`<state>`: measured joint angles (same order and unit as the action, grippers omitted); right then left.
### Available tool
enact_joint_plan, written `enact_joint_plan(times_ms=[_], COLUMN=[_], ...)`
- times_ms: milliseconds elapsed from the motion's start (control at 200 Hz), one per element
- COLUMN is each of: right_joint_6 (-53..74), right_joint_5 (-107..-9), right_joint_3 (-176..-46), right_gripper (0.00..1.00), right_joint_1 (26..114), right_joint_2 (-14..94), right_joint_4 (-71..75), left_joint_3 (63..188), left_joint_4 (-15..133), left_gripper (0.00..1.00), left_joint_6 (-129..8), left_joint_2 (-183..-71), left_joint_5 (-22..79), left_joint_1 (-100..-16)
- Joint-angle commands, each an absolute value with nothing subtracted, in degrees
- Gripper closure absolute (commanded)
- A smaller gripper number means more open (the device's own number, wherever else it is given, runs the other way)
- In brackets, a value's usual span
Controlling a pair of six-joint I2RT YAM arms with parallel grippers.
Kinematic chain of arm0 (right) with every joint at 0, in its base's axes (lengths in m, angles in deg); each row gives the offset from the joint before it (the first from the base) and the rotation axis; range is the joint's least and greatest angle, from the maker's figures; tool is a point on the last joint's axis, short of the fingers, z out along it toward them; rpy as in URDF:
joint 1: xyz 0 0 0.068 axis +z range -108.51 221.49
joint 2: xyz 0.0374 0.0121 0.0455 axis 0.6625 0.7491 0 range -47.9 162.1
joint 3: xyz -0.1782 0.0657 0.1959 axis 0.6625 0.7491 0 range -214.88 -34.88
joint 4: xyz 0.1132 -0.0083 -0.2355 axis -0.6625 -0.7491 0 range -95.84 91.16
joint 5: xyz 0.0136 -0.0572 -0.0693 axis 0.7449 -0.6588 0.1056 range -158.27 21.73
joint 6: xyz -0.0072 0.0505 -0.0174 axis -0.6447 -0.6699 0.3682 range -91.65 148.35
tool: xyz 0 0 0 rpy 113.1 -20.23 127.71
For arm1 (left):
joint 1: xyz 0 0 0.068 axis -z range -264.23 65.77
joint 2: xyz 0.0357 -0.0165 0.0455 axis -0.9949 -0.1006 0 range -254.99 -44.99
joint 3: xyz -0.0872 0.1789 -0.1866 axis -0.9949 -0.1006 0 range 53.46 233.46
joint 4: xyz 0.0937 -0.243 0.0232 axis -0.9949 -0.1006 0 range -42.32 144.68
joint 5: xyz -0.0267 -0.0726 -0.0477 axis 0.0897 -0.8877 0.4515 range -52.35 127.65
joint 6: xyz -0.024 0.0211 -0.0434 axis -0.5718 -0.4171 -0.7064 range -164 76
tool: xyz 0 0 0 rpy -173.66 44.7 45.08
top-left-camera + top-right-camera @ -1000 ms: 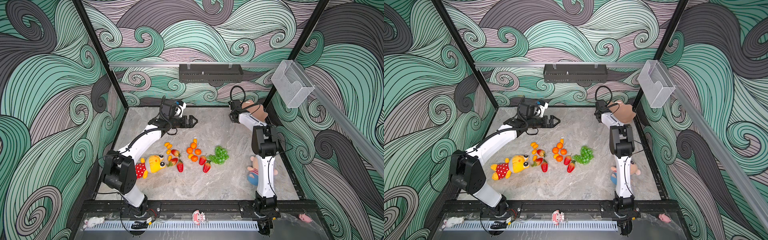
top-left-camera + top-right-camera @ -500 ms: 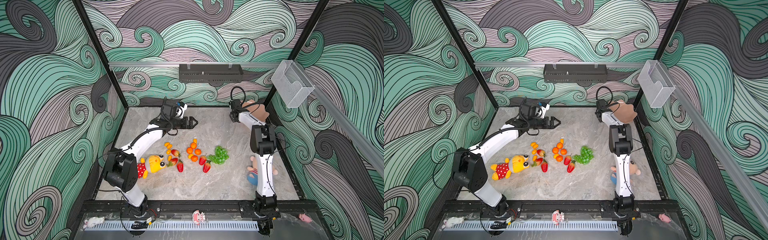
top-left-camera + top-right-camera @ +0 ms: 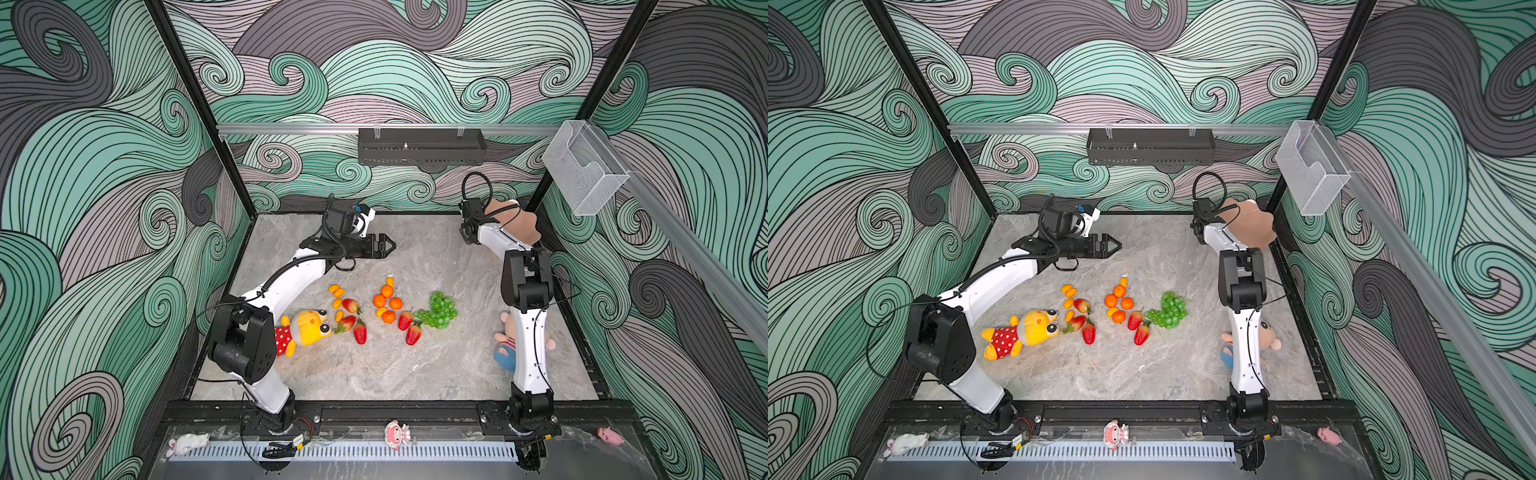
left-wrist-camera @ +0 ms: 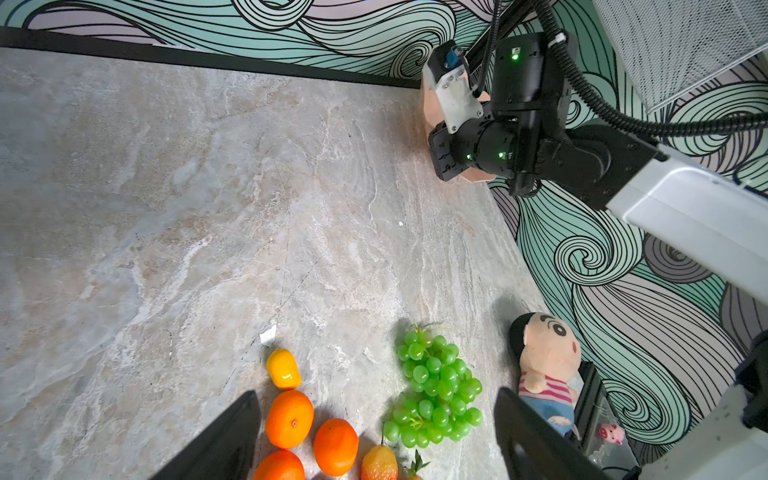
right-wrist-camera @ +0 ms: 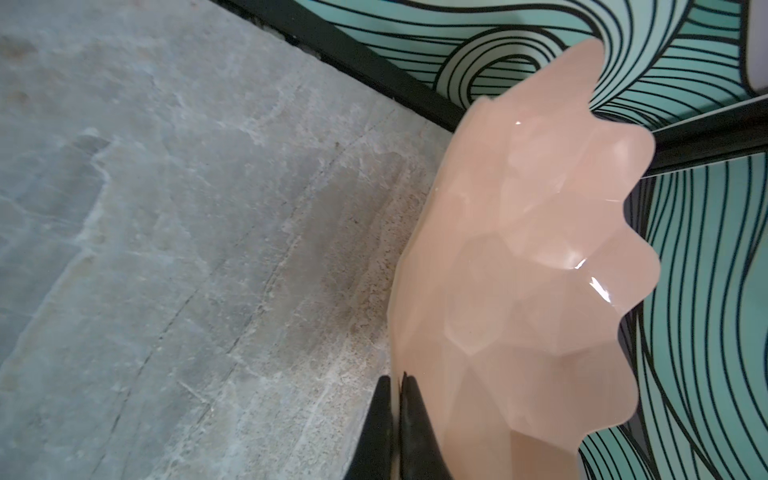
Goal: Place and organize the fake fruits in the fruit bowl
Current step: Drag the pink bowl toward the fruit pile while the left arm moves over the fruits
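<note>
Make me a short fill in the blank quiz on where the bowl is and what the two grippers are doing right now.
1. In both top views the fruit bowl is at the far ____ corner of the table.
2. The right gripper is shut on the bowl's ____.
3. The left gripper hovers with its jaws ____.
4. The grape bunch is ____ in colour.
Missing words: right; rim; open; green.

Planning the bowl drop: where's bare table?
Two free patches: the wide near strip between the strawberries and front rail, and the far stretch between tangerines and back wall, though the left gripper hovers over it. Crowded: the middle band from yellow plush to grape bunch; doll under the right arm.
</note>
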<state>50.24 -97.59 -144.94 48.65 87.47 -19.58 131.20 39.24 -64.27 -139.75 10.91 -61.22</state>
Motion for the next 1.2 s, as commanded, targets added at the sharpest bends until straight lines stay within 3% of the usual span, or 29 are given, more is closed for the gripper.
enact_joint_plan(times_ms=[0, 330, 565, 876, 1196], right_joint_6=[48.0, 45.7, 43.3, 45.9, 48.5], right_joint_5=[-96.1, -97.7, -96.9, -96.2, -94.1], right_joint_3=[-142.8, -130.7, -124.1, -123.3, -122.0], right_gripper=[1.0, 1.0, 1.0, 1.0, 1.0], right_joint_1=[49.7, 56.7, 65.0, 79.3, 88.4], right_joint_2=[84.7, 74.2, 67.4, 67.1, 67.1], right_joint_4=[-21.4, -22.2, -24.0, -27.7, -30.6], left_joint_3=[132.7, 130.6, 123.5, 105.4, 98.6], left_joint_4=[38.4, 34.7, 26.6, 24.8, 19.1], left_gripper=[0.1, 0.02, 0.01, 0.01, 0.01], left_joint_6=[-63.6, -68.8, -75.3, -80.8, -82.6], left_joint_2=[-139.5, -134.3, -124.4, -105.2, -93.8], left_joint_5=[10.4, 19.7, 25.2, 36.7, 38.4], left_joint_1=[-61.7, -62.5, -62.5, -62.6, -62.7])
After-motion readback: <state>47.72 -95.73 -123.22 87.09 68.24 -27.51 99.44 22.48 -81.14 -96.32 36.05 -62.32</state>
